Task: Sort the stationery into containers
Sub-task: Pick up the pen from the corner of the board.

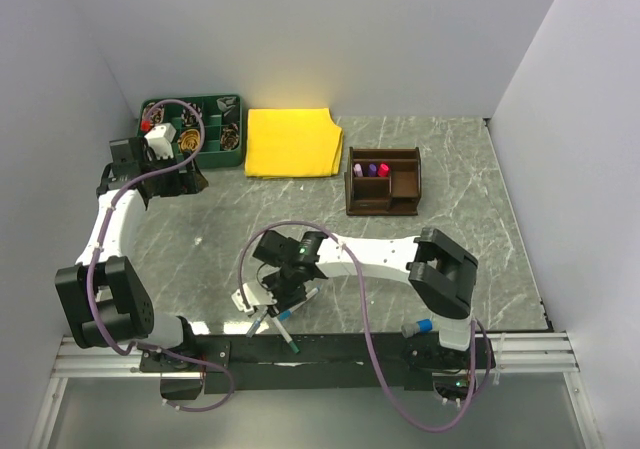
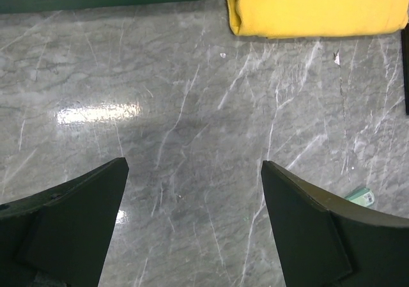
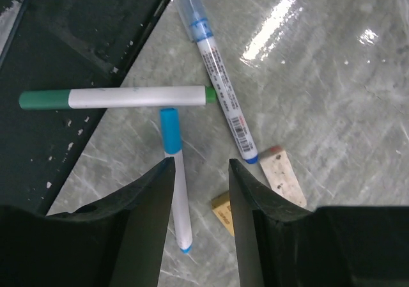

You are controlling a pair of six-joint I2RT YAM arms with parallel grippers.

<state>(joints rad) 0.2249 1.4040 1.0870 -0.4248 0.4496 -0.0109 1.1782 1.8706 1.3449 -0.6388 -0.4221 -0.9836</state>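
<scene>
Inside brown organiser (image 1: 401,195), pink and purple markers (image 1: 371,170)

Bright, even overhead light puts white glare on the glossy table (image 2: 192,108); every view is sharp.

You had in view | loose pens, near side: 3 – green-capped pen (image 3: 128,98), short blue-capped pen (image 3: 181,194), long blue-banded pen (image 3: 217,76) | eraser blocks beside them: 2 – tan block (image 3: 223,210), white block (image 3: 282,177) | marker caps (image 1: 371,169) in the brown organiser (image 1: 385,199): 3 | yellow cloth (image 1: 292,141): 1 | green tray (image 1: 222,159), far left: 1
</scene>
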